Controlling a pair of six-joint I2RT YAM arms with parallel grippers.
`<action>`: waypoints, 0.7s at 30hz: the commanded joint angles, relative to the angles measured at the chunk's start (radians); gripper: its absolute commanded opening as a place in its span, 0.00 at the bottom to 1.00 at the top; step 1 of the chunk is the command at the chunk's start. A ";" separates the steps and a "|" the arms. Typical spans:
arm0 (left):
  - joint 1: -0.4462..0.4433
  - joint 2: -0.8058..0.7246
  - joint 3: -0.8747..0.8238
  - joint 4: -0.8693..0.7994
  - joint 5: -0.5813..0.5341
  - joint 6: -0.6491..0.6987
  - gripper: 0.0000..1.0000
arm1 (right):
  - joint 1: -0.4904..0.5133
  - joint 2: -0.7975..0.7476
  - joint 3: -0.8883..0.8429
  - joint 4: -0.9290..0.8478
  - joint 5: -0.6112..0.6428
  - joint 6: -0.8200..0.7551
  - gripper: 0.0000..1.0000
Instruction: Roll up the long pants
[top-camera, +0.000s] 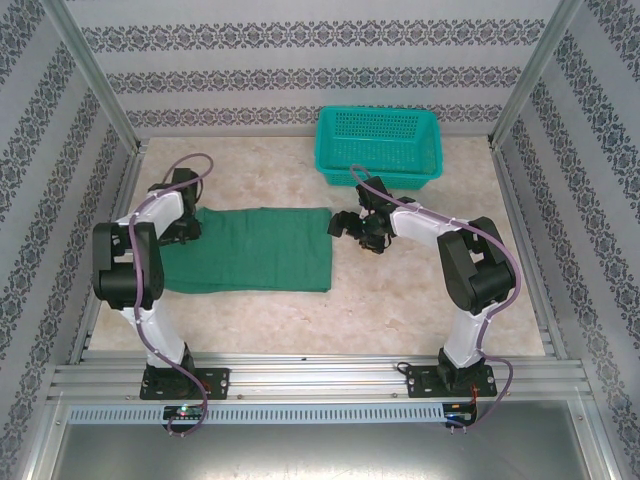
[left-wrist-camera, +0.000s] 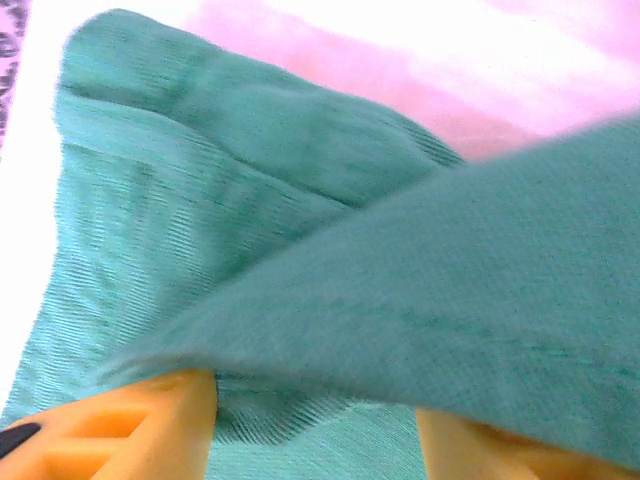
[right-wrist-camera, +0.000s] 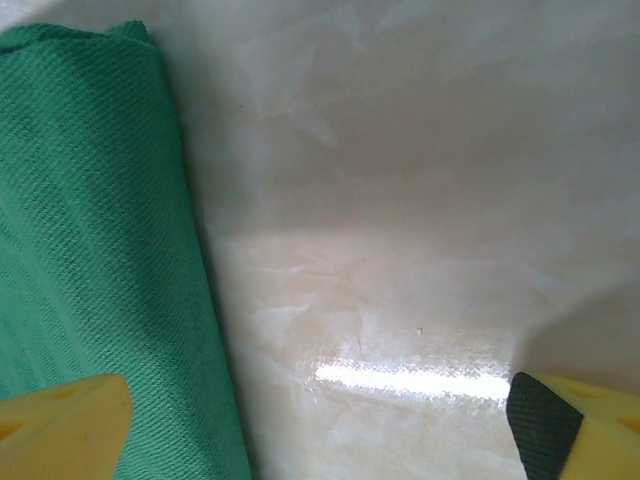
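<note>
The long pants (top-camera: 255, 248) lie as a flat dark green rectangle left of the table's middle. My left gripper (top-camera: 188, 228) is at their left end. In the left wrist view a raised flap of the pants (left-wrist-camera: 450, 290) drapes across the orange fingers (left-wrist-camera: 150, 425), which stand apart with a flat layer of fabric showing in the gap; the left gripper (left-wrist-camera: 315, 398) has its tips hidden under the flap. My right gripper (top-camera: 350, 228) hovers just off the right edge of the pants (right-wrist-camera: 90, 250). This gripper (right-wrist-camera: 315, 430) is open wide over bare table, one finger above the fabric edge.
A teal mesh basket (top-camera: 385, 172) stands at the back, right of centre, just behind the right arm. Patterned walls and metal posts close in the left, right and back sides. Bare marbled tabletop (top-camera: 400, 300) spreads in front of the pants and to the right.
</note>
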 joint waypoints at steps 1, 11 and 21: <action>0.086 -0.010 0.044 0.019 -0.047 -0.031 0.54 | -0.011 -0.023 -0.015 -0.002 -0.013 -0.001 0.97; 0.184 -0.120 0.007 0.014 0.033 -0.069 0.55 | -0.007 -0.029 0.007 -0.027 -0.011 0.001 0.98; 0.185 -0.221 -0.182 0.097 0.151 -0.087 0.66 | 0.003 -0.037 0.052 -0.093 -0.001 -0.011 0.97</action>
